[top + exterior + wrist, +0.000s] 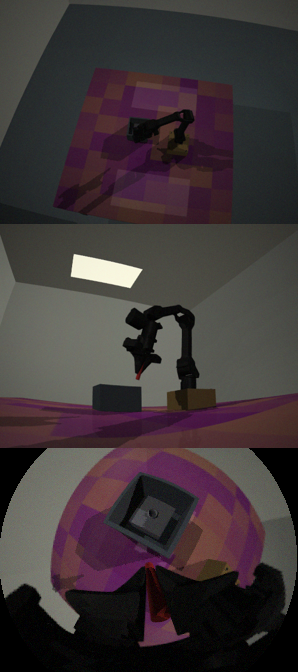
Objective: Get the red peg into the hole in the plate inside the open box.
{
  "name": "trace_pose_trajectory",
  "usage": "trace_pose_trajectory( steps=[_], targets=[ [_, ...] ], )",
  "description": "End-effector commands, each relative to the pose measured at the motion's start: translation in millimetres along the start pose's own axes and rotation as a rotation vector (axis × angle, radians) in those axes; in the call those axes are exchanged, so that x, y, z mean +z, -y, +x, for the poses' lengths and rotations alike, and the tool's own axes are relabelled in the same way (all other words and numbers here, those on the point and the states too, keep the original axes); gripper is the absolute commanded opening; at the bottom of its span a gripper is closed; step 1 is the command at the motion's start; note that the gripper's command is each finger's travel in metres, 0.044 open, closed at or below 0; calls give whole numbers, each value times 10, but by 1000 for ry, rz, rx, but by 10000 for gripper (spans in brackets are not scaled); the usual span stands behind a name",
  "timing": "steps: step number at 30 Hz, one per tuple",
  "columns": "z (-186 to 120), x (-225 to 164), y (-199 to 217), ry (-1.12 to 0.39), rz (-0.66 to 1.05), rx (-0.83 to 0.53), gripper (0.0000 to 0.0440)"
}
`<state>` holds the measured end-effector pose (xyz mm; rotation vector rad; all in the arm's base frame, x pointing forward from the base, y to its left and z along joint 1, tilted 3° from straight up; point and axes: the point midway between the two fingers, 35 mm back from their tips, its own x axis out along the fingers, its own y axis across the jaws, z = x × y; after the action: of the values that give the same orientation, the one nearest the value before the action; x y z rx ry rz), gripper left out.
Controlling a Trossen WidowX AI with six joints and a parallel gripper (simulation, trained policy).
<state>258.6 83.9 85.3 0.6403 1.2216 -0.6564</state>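
Note:
My gripper is shut on the red peg and holds it in the air. The peg's lower end sticks out below the fingertips, and in the exterior view the peg leans, lower end to the left. That end is higher than the rim of the grey open box, near its right side in the exterior view. The wrist view shows the plate at the box's bottom with a round hole. In the top view the arm hides the peg and part of the box.
The arm stands on a yellow-brown block, to the right of the box in the top and exterior views. Box and block are on a purple and orange checked mat.

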Motion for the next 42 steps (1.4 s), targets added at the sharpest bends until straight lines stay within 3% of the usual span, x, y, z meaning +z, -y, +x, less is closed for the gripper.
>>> trace_pose_trajectory(
  steps=[1, 22, 36, 38, 42],
  targets=[
    [-3, 167, -14, 15, 13, -3, 0],
    [275, 920, 77, 27, 146, -13, 5],
    [654, 1074, 152, -30, 177, -48, 17],
    [723, 1071, 169, -38, 172, -58, 42],
    [827, 1073, 203, -52, 152, -77, 138]
  ],
)
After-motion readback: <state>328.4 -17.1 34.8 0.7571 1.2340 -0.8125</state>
